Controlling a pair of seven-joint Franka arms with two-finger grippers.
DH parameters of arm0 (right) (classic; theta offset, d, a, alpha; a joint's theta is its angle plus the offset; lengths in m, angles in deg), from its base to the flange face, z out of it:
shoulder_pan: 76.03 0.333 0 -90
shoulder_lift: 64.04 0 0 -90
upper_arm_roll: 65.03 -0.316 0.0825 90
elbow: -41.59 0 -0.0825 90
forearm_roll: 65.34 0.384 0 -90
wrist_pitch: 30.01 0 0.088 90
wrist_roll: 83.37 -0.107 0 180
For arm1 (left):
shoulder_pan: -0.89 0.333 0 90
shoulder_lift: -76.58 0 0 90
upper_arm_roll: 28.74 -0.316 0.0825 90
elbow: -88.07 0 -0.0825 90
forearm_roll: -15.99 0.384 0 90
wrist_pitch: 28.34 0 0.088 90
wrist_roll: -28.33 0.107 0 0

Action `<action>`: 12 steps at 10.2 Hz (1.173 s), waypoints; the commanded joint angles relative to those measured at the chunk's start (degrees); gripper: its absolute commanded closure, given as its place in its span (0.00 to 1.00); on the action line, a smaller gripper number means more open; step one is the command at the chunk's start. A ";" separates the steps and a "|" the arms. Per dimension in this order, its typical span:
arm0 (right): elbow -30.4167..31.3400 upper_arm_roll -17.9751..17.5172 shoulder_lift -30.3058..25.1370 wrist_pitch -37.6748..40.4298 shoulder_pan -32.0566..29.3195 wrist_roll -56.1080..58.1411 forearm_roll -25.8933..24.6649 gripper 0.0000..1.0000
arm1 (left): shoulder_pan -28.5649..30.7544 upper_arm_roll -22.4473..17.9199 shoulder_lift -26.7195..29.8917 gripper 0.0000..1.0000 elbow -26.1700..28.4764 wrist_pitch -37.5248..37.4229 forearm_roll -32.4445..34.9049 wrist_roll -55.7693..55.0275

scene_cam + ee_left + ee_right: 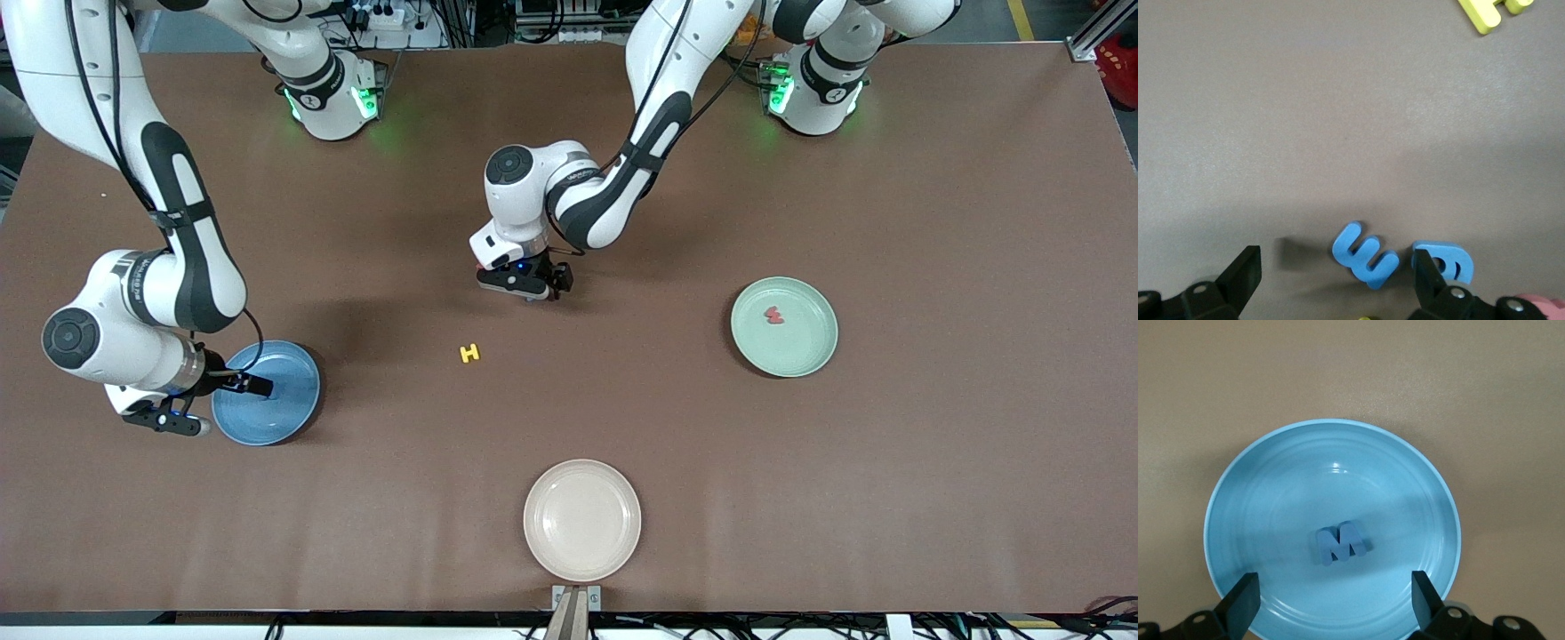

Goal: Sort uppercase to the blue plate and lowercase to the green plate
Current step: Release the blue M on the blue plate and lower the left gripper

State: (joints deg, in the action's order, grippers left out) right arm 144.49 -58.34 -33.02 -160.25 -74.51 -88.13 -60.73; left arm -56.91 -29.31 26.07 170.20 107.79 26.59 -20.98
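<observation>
Front view: right gripper [233,384] at lower left of frame, over the rim of the blue plate [284,409] at the right arm's end of the table; the arm blocks the plate's inside here. Right wrist view fills that in: fingers [1239,603] spread wide, nothing between them, and a blue capital M [1341,543] lies in the plate [1271,493], a bit off centre.

Left gripper [526,286] sits mid-frame in the front view, low over the bare table; what is under it is hidden there. Left wrist view shows it: fingers [1243,273] spread apart, with a blue lowercase m [1365,255] lying flat between them and a second blue letter [1446,261], partly covered by one finger, just beside it. A bit of pink shows at the lower right corner of that frame, too cut off to identify.

Yellow H [469,353] lies on the table, nearer the front camera than the left gripper; its edge shows at the top right of the left wrist view [1490,12].

Green plate [800,351] right of centre holds a red letter [774,315]. Cream plate [582,520] at bottom centre.
</observation>
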 commanded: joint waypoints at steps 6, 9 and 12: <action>-0.07 -0.72 -0.16 0.16 -0.55 0.36 -0.75 0.00 | 1.29 1.53 -0.12 0.00 -1.01 1.85 1.10 10.36; -0.07 -0.72 -0.08 0.16 -0.47 0.27 -0.75 0.00 | 3.13 5.31 0.06 0.00 0.04 1.85 1.01 14.06; -0.07 -0.72 -0.08 0.16 -0.55 0.45 -0.75 0.00 | 4.97 5.58 0.67 0.00 1.09 1.77 0.84 16.87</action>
State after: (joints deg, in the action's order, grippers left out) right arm 144.49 -58.50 -33.02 -160.24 -74.50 -88.12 -60.73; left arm -54.18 -24.74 25.96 170.23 109.08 26.77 -6.21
